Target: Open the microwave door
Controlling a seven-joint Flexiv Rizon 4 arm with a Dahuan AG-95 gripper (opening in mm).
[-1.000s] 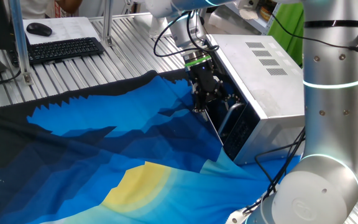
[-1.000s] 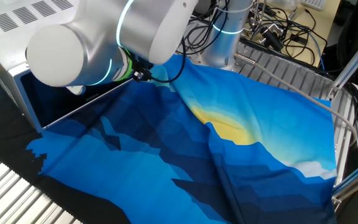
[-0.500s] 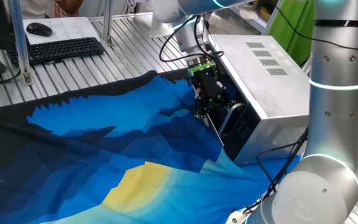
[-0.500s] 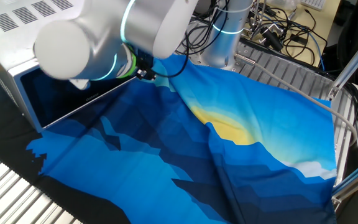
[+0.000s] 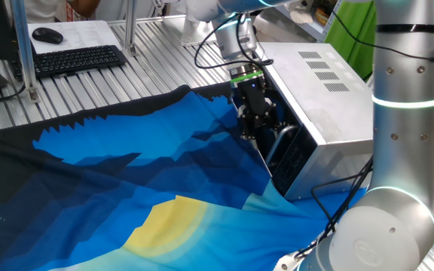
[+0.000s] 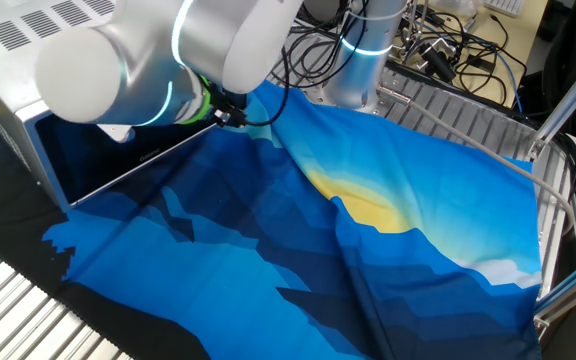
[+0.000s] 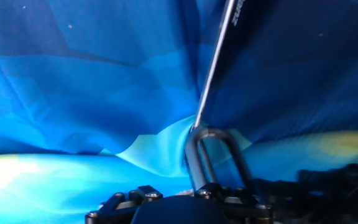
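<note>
Gripper [image 5: 252,129] is parked right at the microwave's front, nose angled down toward the curved silver handle [image 5: 275,140] — in the hand view that handle [image 7: 211,157] loops up just past the black gripper body, dead centre at the bottom of the shot. Can't honestly tell whether the fingers are pinching the bar or just sitting around it; the fingertips don't show clearly in any view.

The microwave door [image 5: 283,154] with its dark glass faces the blue cloth [image 5: 142,173], and its lower edge sits just above the fabric. In the hand view the door's silver edge [image 7: 214,65] runs up from the handle, with the cloth reflecting in the glass on the right. From the other fixed camera the arm's big grey joint [image 6: 118,70] covers most of the door, only the dark window [image 6: 93,160] peeks out below it.

Microwave [image 5: 319,94] itself sits at the cloth's edge, vent slots on top. Cloth in front of the door is rumpled but bare — a black keyboard [image 5: 77,59] and mouse [image 5: 47,35] sit well away at the far corner.
</note>
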